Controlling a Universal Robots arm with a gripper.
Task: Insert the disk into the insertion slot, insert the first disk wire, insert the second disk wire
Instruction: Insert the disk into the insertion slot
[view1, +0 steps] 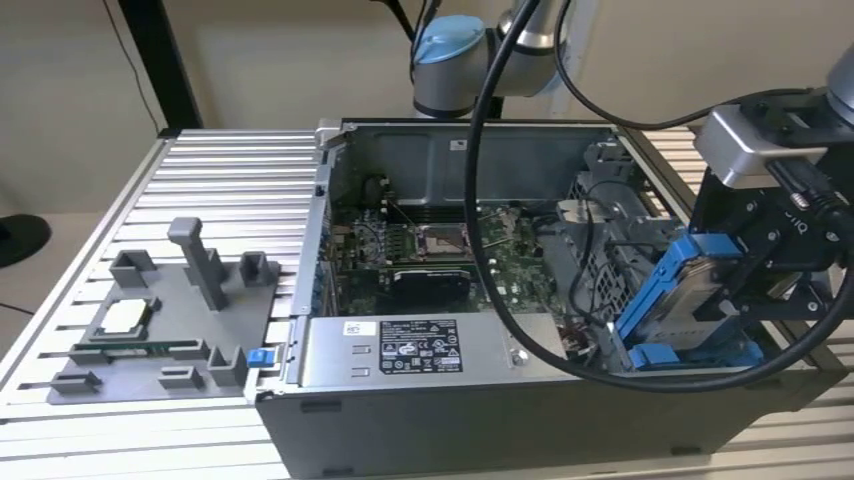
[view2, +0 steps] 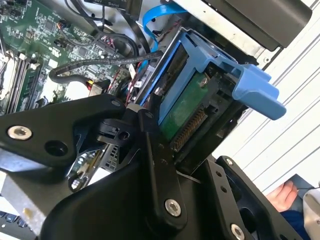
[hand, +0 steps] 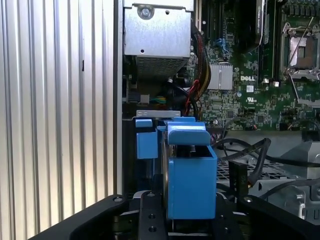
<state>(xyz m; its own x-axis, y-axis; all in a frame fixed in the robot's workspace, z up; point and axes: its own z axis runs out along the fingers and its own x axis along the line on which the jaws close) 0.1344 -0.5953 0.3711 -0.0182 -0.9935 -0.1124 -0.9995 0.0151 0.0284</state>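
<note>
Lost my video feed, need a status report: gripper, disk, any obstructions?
Gripper shut on the disk. Disk tilted at the case's edge, exterior view's right. Loose black cables close beside it.

Open computer case on my ribbed tabletop, with a parts fixture beside it.

In the middle of the exterior view I see the computer case (view1: 441, 165) lying open, its green motherboard (view1: 514, 235) bare inside and the processor socket (view1: 441, 238) near the centre. A grey labelled power-supply box (view1: 334, 352) sits along the case's near edge, in the lower middle of the frame. At the exterior view's left a grey fixture plate (view1: 180, 322) with upright posts rests on the tabletop (view1: 227, 200), just beside the case.
</note>
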